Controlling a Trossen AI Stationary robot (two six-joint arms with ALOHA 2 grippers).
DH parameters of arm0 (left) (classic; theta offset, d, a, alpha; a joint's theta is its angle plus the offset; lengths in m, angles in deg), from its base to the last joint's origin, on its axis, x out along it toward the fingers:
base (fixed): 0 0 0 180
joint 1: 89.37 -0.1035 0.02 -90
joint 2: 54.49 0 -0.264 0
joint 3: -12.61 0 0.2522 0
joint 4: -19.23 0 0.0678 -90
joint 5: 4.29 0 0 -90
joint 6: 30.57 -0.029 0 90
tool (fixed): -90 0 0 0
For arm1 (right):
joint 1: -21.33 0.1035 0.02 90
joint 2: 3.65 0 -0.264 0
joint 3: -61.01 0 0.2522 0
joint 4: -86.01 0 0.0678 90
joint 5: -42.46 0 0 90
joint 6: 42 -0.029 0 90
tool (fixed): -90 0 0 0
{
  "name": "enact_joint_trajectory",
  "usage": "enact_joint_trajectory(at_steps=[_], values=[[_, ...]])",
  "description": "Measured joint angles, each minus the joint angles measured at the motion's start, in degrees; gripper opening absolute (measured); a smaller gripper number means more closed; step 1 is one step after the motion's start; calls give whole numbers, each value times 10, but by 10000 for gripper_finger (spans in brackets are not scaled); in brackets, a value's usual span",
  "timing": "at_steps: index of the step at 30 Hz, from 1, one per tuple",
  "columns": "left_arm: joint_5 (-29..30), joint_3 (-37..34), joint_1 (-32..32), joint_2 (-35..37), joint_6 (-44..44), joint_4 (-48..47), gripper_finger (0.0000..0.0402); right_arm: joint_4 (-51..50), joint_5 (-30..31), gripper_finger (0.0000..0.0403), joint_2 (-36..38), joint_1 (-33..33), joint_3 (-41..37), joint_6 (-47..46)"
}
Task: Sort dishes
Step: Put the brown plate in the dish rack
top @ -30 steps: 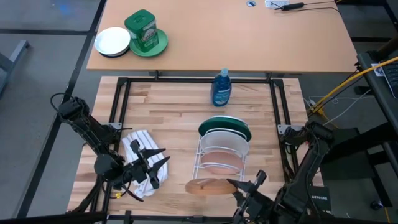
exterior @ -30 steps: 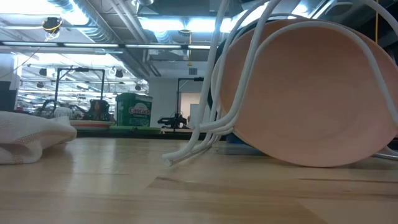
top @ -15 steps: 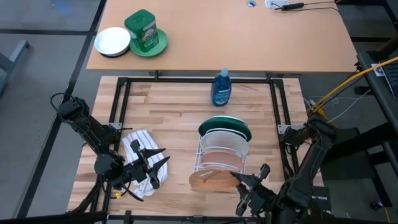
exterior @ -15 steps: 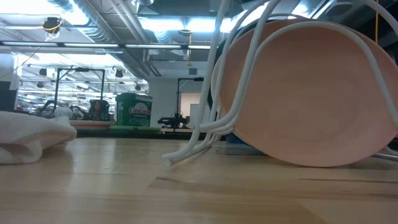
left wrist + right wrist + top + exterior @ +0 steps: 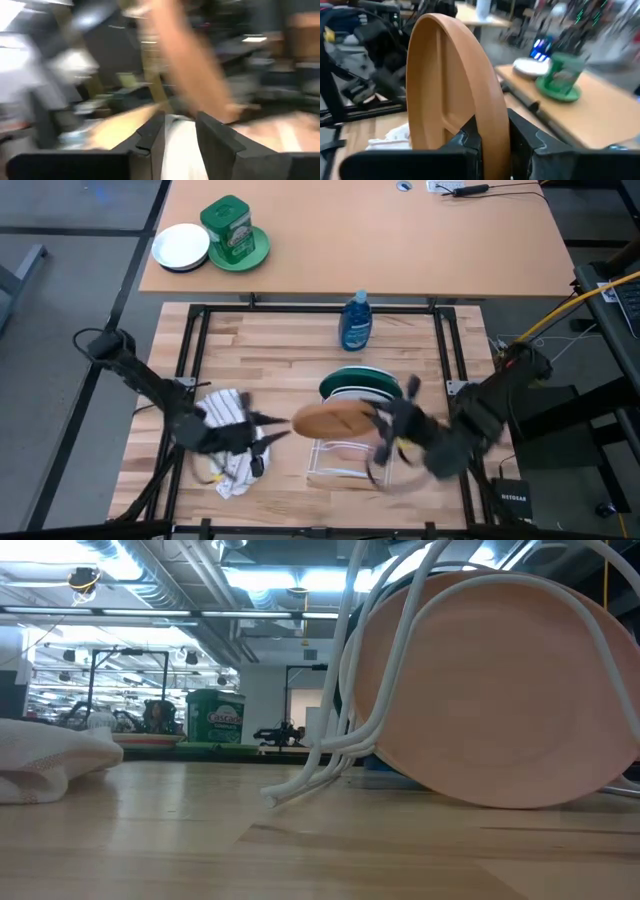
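The brown wood-like plate hangs over the white wire rack, with my right gripper shut on it. In the rack stand the dark green plate, the white plate and the salmon pink plate, each on its lower rim between the wires. My left gripper hovers at the right edge of a white cloth that lies on the table. Its fingers stand apart in the blurred left wrist view, and the white plate shows in the gap. My right gripper pinches the brown plate's rim between its two fingers, one on each face. The fingers come about level from the table's right side. The plate stands on edge, lifted clear above the rack. My left gripper: whether its fingers touch the white cloth I cannot tell.
A blue soap bottle stands on the table beyond the rack. On the farther table are a green tin on a green plate and a small white dish. Black frame rails border the wooden top.
My right gripper has risen and gone toward the far edge. It has carried the brown plate from the air in front of the rack to above the rack. The plate has stayed standing on edge. My left gripper has shifted a little toward the right.
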Motion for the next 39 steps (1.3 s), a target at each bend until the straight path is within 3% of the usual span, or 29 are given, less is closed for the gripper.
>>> enact_joint_trajectory(at_steps=[3, 5, 11, 17, 24, 27, 32, 39], values=[[-202, 0, -74, 36, 189, -209, 84, 0, -93, 56, 25, -64, 0, 7], [-289, 0, -125, 49, 286, -310, 74, 1, -118, 56, 41, -95, 0, 22], [-405, 0, -248, 66, 406, -456, 34, -1, -114, 56, 81, -138, 0, 72], [-563, -35, -338, 66, 446, -444, 3, -55, -95, 56, 106, -89, 0, 23], [-582, -81, -356, 66, 477, -394, 2, -252, -28, 56, 86, 24, -14, -243], [-585, -94, -349, 66, 482, -370, 4, -281, 16, 56, 72, 67, -47, -336], [-585, -100, -342, 66, 480, -369, 2, -268, 77, 56, 47, 108, -91, -404], [-584, -101, -341, 66, 482, -369, 2, -227, 84, 56, -18, 111, -101, -408]])
